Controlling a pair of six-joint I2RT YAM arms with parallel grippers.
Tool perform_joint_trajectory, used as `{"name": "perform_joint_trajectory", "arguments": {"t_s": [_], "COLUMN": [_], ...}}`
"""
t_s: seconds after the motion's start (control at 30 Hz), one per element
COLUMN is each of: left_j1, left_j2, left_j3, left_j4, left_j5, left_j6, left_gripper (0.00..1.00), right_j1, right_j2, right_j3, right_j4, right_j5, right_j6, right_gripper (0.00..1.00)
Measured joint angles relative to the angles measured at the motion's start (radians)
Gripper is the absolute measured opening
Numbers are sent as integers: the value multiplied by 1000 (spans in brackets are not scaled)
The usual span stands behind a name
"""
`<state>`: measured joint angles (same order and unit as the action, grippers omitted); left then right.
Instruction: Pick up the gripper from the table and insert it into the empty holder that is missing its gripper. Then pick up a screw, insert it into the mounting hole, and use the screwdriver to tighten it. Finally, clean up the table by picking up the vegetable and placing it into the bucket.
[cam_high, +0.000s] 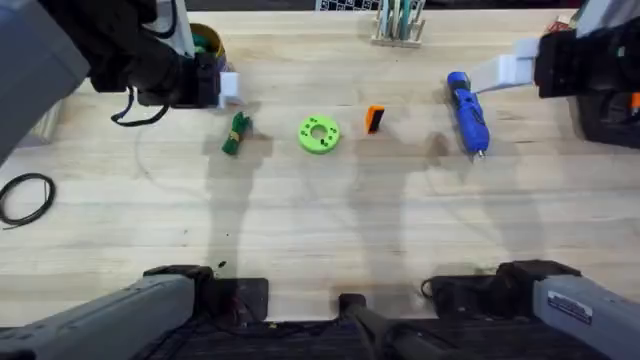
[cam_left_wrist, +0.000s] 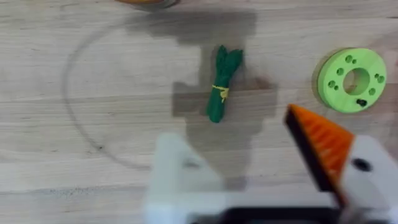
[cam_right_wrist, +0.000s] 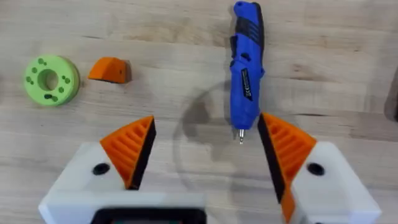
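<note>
The orange gripper (cam_high: 374, 119) (cam_right_wrist: 109, 70) pad lies on the table between the lime disc and the blue screwdriver (cam_high: 468, 110) (cam_right_wrist: 245, 68). My left gripper (cam_high: 228, 88) (cam_left_wrist: 233, 127) hovers open above the dark green vegetable (cam_high: 236, 133) (cam_left_wrist: 222, 84). One of its fingers carries an orange pad (cam_left_wrist: 323, 146); the other is the bare white holder (cam_left_wrist: 180, 168). My right gripper (cam_high: 510, 68) (cam_right_wrist: 205, 121) is open over the screwdriver's tip, nothing held. The bucket (cam_high: 207, 42) is partly hidden behind the left arm. I cannot make out a screw for certain.
A lime-green ring disc (cam_high: 319, 134) (cam_left_wrist: 352, 79) lies mid-table with a small dark bit in one hole. A black cable loop (cam_high: 25, 195) sits at the left edge, and a rack (cam_high: 398, 20) stands at the back. A tiny dark speck (cam_high: 221, 266) lies near the front.
</note>
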<state>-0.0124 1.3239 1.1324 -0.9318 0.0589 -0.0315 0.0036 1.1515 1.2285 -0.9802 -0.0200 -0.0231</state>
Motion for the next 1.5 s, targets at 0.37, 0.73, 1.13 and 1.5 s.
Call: {"name": "perform_joint_trajectory", "arguments": {"t_s": [0.37, 0.73, 1.13, 1.5], "left_j1": [0, 0, 0, 0], "left_j2": [0, 0, -1, -244], "left_j3": [0, 0, 0, 0], "left_j4": [0, -167, -155, -74], "left_j5": [0, -9, -30, -58], "left_j6": [-4, -4, -4, -4], "left_gripper": [985, 985, 986, 986], "right_j1": [0, 0, 0, 0], "right_j2": [0, 0, 0, 0], "right_j3": [0, 0, 0, 0], "right_j4": [0, 0, 0, 0], "right_j5": [0, 0, 0, 0], "right_j6": [0, 0, 0, 0], "right_gripper": [991, 993, 992, 991]}}
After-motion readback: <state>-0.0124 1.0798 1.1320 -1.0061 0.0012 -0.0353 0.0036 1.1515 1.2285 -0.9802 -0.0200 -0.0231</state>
